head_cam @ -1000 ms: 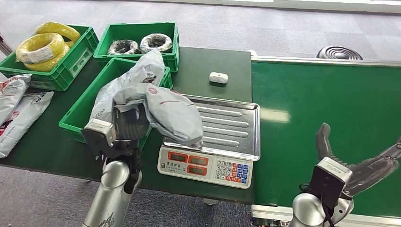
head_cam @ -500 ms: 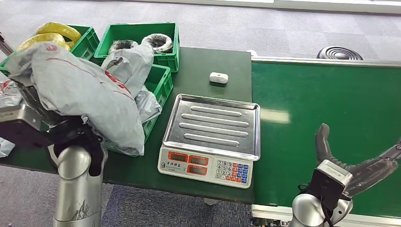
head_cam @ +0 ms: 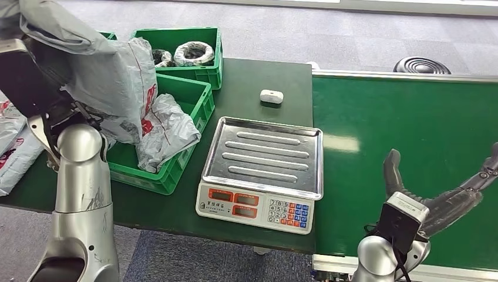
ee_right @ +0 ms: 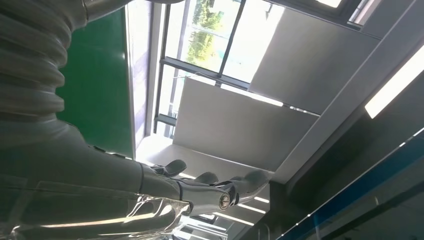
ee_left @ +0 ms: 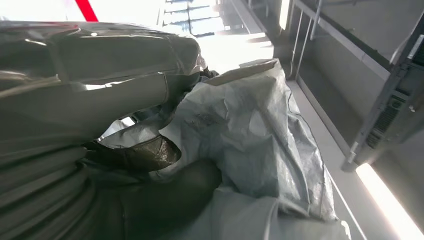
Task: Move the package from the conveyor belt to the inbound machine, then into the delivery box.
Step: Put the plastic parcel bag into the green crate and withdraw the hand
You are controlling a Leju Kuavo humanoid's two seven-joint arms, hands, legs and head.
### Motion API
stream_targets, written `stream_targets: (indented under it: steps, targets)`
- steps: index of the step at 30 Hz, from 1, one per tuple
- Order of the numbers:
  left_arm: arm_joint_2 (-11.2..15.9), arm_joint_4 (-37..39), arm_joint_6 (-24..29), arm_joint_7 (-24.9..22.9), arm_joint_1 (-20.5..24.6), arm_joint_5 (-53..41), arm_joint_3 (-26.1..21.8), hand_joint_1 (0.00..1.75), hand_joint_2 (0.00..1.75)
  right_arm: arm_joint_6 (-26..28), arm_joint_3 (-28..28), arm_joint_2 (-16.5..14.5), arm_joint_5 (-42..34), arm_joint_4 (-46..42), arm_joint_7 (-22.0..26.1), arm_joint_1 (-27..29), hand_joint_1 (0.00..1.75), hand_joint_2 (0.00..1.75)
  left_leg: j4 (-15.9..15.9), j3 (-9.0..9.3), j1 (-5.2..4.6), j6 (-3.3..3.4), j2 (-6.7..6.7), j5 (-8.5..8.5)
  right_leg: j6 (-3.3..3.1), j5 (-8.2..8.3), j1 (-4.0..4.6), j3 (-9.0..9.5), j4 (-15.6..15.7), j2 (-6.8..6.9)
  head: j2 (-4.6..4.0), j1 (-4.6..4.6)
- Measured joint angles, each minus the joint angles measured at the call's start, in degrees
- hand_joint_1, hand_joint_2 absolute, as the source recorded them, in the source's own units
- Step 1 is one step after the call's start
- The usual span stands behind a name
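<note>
Since a second ago, left hand [ee_left: 145, 195] has swung its clenched grey plastic mailer package [head_cam: 108, 70] to ten o'clock above the green plastic crate [head_cam: 197, 111]; I'd fear it snagging the rim. Right hand [head_cam: 440, 197] hangs released.

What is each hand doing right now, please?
Left hand: holding the grey plastic mailer package, raised above the green crate.
Right hand: open, empty, above the green conveyor belt.
</note>
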State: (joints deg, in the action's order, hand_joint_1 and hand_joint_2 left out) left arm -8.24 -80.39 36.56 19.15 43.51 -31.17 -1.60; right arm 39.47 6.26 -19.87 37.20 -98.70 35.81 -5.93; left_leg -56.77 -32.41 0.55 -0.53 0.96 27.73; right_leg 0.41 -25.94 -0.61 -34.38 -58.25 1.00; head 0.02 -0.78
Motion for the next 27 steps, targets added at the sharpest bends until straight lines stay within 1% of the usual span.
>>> stream_targets:
  steps: [4,11,18,19,20,22,23,24,27]
  targets:
    - [0.5,4.3,1.2,-0.2,1.6,-2.8,-1.0,1.75,1.75,0.0,-0.4,0.0,0.0,0.1,-0.2,0.0,0.0,1.75,0.0,0.01,0.0,0.0,-0.01,0.0,0.0,0.0,0.0,0.0,0.0,0.0,0.0,0.01]
    - [0.7,13.8,2.5,-0.6,2.7,-10.3,-1.8,1.75,1.75,0.0,-0.8,0.0,0.1,0.4,-0.6,-0.1,0.0,1.75,0.0,0.01,0.0,0.0,0.0,0.0,0.0,0.0,0.0,0.0,0.0,0.0,0.0,0.01]
    - [0.4,25.4,2.6,1.8,2.8,-13.5,-3.3,1.74,1.75,0.0,-1.3,0.0,0.9,0.8,-1.5,-0.2,0.0,1.75,0.0,0.01,0.0,0.0,0.0,0.0,0.0,0.0,0.0,-0.01,0.0,0.0,0.0,0.01]
    - [0.2,27.3,2.6,2.0,2.8,-14.1,-3.3,1.65,1.75,0.0,-1.4,0.0,1.1,0.9,-1.6,-0.2,0.0,1.75,0.0,0.01,0.0,0.0,-0.01,0.0,0.0,0.0,0.0,-0.01,0.0,0.0,0.0,0.01]
    - [0.1,29.4,2.6,2.3,2.7,-15.0,-3.3,1.46,1.75,0.0,-1.6,0.0,1.5,1.0,-2.1,-0.2,0.0,1.75,0.0,0.01,-0.01,0.0,-0.01,0.0,0.0,0.0,0.0,-0.01,0.0,0.0,0.0,0.01]
    - [-0.7,33.6,2.5,3.0,2.2,-17.4,-3.1,0.61,1.75,0.0,-2.2,0.0,2.5,1.1,-3.3,-0.2,0.0,1.75,0.0,0.01,-0.01,0.0,-0.01,0.0,0.0,0.0,-0.01,0.0,0.0,0.0,0.0,0.01]
    - [-1.3,35.6,2.3,3.6,1.8,-18.2,-2.9,0.25,1.75,0.0,-2.5,0.0,2.8,1.2,-3.6,-0.2,0.0,1.75,0.0,0.01,-0.02,0.0,-0.01,0.0,0.0,0.0,-0.02,0.0,0.0,0.0,0.0,0.01]
    - [-2.0,37.7,2.2,4.4,1.3,-18.6,-2.8,0.01,1.75,0.0,-2.9,0.0,2.8,1.3,-3.5,-0.2,0.0,1.75,0.0,0.01,-0.02,0.01,0.0,0.0,0.0,0.0,-0.03,0.0,0.0,0.0,0.0,0.01]
    - [-4.2,43.0,1.3,7.0,-0.5,-17.3,-2.4,0.0,1.75,0.0,-3.5,0.0,2.5,2.0,-2.8,-0.4,0.0,1.75,0.0,0.0,-0.04,0.02,0.0,0.02,0.0,0.0,-0.05,0.0,0.0,0.0,0.0,0.01]
